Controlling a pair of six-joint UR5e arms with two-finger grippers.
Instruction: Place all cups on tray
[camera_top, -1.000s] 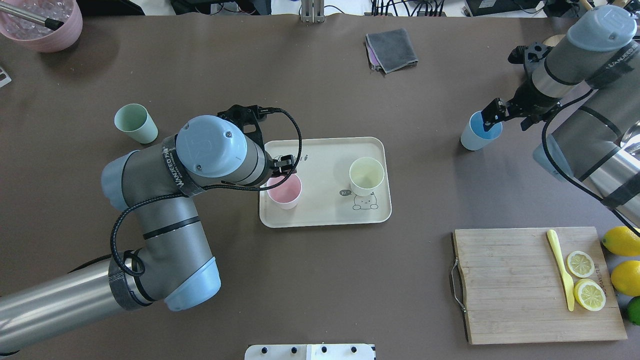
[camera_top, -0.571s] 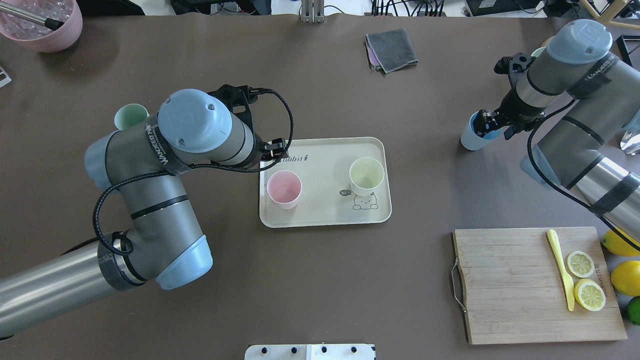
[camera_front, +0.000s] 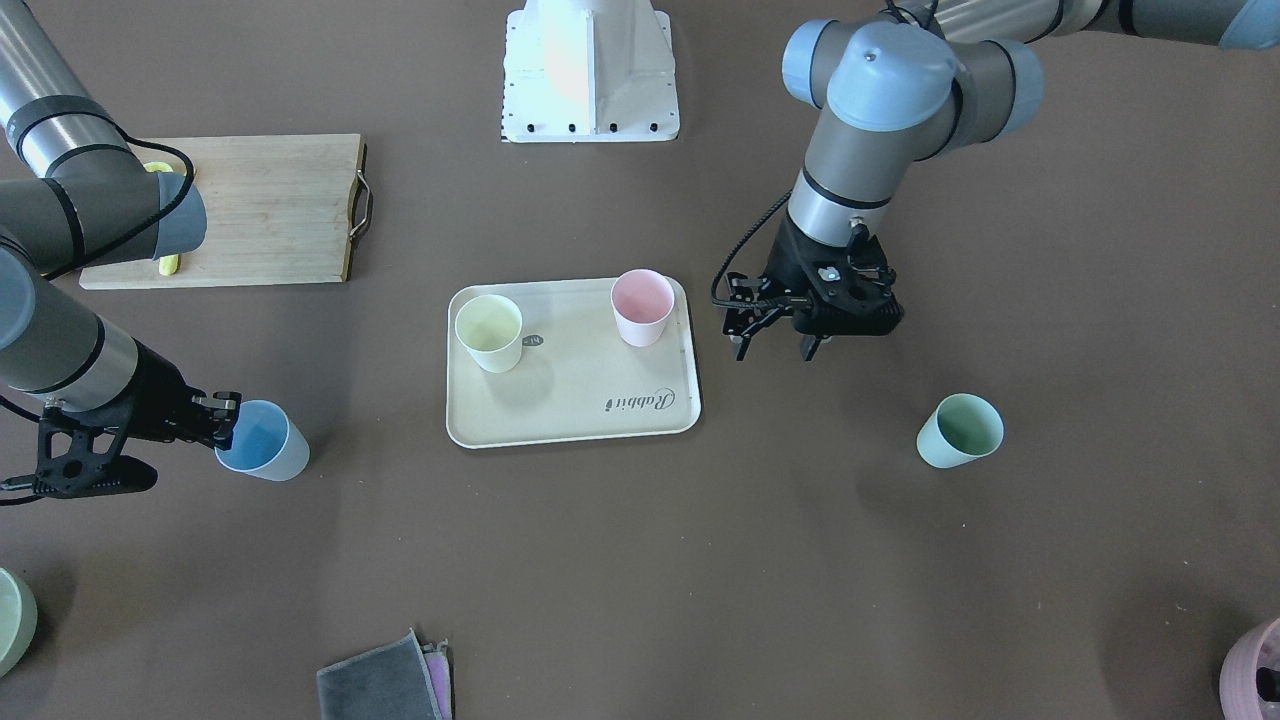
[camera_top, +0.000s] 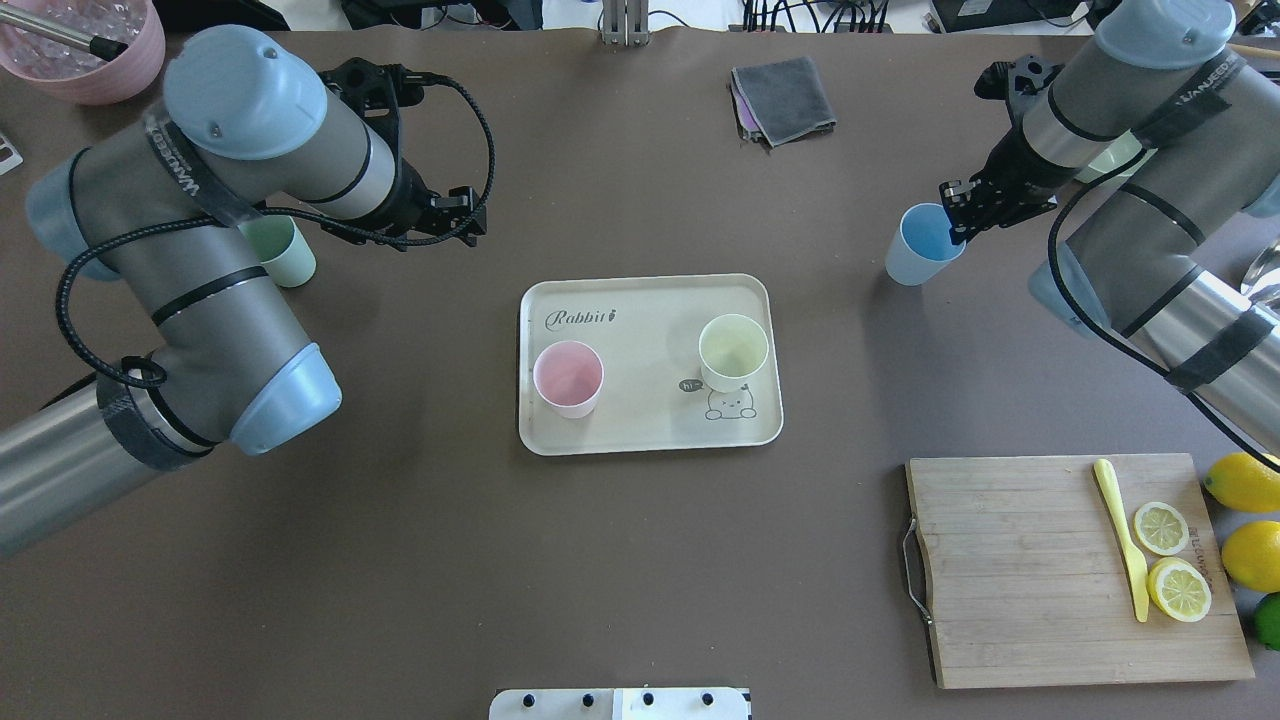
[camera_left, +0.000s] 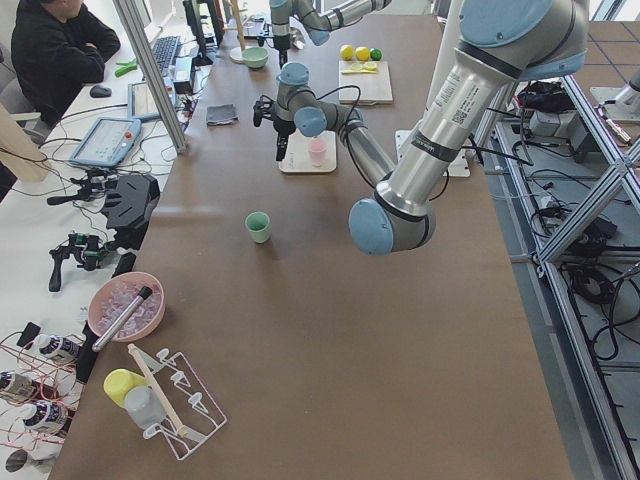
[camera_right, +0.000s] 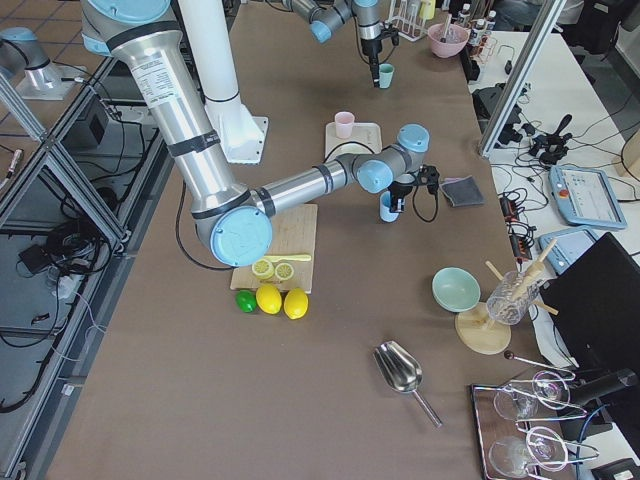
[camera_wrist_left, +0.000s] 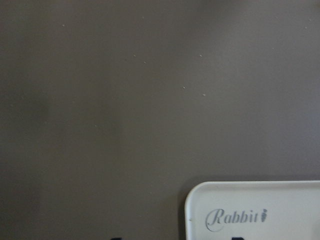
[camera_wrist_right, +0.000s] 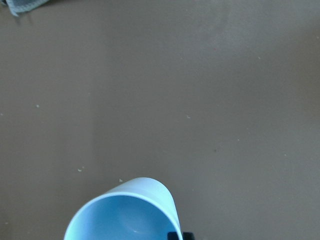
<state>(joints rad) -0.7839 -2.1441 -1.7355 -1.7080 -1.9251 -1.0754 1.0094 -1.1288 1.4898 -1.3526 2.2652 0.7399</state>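
Overhead exterior: right hand (camera_top: 953, 222) tight on blue cup (camera_top: 915, 252) rim; left hand (camera_top: 470, 218) spread

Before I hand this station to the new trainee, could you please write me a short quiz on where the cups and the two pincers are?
1. Fill the gap: on the tray stand the pink cup and the ____ cup.
2. True or false: the left pincer is holding a cup.
3. Which cup does the right pincer grip by the rim? A green; B the blue cup; C pink.
Key: 1 yellow; 2 false, it is open and empty; 3 B.
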